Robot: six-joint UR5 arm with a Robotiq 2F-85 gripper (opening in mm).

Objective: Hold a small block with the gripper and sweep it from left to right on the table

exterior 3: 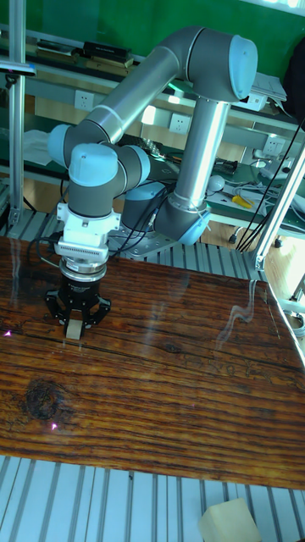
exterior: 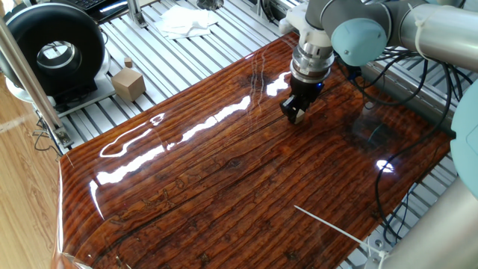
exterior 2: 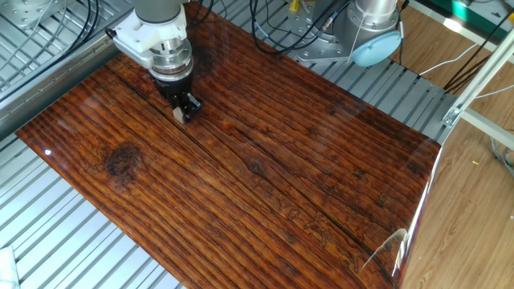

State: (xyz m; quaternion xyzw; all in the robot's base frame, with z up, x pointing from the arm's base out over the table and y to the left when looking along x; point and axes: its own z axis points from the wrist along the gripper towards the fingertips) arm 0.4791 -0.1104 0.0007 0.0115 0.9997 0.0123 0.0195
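Observation:
The small block [exterior 3: 74, 330] is a tiny pale tan cube pinched between the black fingers of my gripper [exterior 3: 75, 327], which is shut on it. It rests on or just above the table [exterior 3: 169, 398], a glossy reddish-brown board. In one fixed view the gripper [exterior: 296, 114] points down near the board's far edge, the small block [exterior: 298, 116] peeking out at its tips. The other fixed view shows the gripper [exterior 2: 181, 111] with the small block [exterior 2: 178, 114] near the board's upper left part [exterior 2: 265, 177].
A larger tan cube, a tiny one behind it and a black round device [exterior: 54, 51] stand on the slatted aluminium frame [exterior: 187, 52]. White cloth [exterior: 185, 21] lies further back. Cables [exterior 2: 277, 24] run by the arm's base [exterior 2: 365, 36]. A pale block [exterior 3: 229, 521] sits at the near edge.

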